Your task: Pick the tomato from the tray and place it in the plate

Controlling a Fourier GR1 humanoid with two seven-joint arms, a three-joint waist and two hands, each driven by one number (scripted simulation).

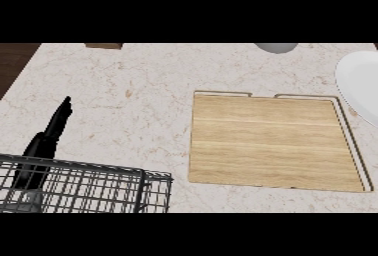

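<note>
While the wooden tray (273, 145) is sitting bare at centre-right of the frame, no tomato is showing on it, on the visible sliver of the white plate (362, 85) at the upper right edge, or elsewhere on the counter (125, 90). I'm judging progress as unclear: the pick looks done, but the placing isn't confirmable. The left hand (48, 137) is resting at the left edge, fingers straight and holding nothing, partly behind a wire rack (88, 185); the right hand isn't showing.
</note>
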